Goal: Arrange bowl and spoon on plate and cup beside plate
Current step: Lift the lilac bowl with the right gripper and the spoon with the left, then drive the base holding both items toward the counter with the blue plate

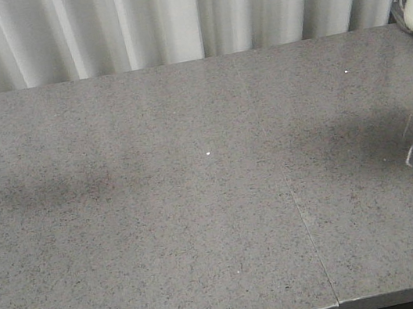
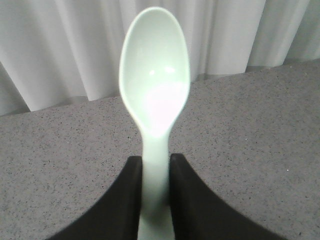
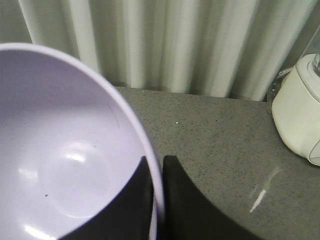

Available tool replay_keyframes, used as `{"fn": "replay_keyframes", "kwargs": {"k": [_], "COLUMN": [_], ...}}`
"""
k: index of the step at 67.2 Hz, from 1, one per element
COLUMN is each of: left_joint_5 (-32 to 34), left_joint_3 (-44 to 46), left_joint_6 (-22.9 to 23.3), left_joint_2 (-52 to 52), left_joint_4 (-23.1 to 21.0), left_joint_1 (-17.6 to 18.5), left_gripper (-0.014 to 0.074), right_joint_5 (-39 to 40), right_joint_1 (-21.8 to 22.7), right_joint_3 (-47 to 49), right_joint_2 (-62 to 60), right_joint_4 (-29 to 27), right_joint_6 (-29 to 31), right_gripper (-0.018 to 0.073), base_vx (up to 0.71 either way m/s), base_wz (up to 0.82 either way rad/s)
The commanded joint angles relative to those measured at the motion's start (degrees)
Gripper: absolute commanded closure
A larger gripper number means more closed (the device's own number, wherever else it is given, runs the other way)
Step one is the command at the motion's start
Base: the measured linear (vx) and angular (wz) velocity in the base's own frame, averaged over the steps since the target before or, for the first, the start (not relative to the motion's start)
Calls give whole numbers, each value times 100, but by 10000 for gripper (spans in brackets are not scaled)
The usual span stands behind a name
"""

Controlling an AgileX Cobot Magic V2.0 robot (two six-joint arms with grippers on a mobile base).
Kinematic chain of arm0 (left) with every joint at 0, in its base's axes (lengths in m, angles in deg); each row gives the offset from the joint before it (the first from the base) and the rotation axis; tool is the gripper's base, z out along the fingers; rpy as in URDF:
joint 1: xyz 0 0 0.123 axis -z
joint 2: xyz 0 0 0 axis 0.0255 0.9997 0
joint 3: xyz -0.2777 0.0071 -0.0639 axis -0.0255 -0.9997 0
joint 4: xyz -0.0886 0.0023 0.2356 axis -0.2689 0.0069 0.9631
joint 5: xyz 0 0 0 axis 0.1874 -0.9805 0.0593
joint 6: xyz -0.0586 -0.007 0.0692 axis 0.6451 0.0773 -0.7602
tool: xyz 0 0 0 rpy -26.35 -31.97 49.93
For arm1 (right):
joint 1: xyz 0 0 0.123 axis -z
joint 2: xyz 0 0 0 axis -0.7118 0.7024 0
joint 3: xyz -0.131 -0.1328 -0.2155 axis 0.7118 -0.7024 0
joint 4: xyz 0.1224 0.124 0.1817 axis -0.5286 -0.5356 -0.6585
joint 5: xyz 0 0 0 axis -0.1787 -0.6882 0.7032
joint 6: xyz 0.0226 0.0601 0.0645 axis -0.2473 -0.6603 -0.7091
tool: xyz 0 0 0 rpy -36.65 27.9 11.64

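L gripper (image 2: 155,161) is clamped on the handle of the small mint-green plastic spoon (image 2: 155,90), long axis straight fwd out of the jaws, R gripper (image 3: 157,160) pinches the rim of the round lilac plastic bowl (image 3: 65,165), body to its left; you've no plate in view

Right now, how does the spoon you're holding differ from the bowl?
Colour: the spoon is pale mint green, the bowl lilac. Shape: the spoon is slim with an oval head; the bowl is wide and round. Grip: the left gripper has its jaws on the spoon's handle, while the right gripper pinches the bowl's rim, one jaw inside, one outside. Both look glossy and are held above the grey table.
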Motion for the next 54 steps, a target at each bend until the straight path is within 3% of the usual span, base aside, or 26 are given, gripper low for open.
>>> {"fn": "replay_keyframes", "kwargs": {"k": [1,27,54], "left_joint_5": [399,399,399], "left_joint_3": [124,124,124], "left_joint_6": [19,19,19], "left_joint_2": [-177,-177,-177], "left_joint_4": [-67,-67,-67], "left_joint_1": [31,31,26], "left_gripper": [603,603,603], "right_joint_5": [468,468,468], "right_joint_1": [18,18,18], "right_joint_3": [147,147,147], "right_joint_2": [-155,-155,-155], "right_joint_4": [-45,-45,-45], "right_joint_6": [42,42,42], "right_gripper": [566,566,566], "base_vx": [-1,-2,-2], "base_wz": [-5,-13,-43]}}
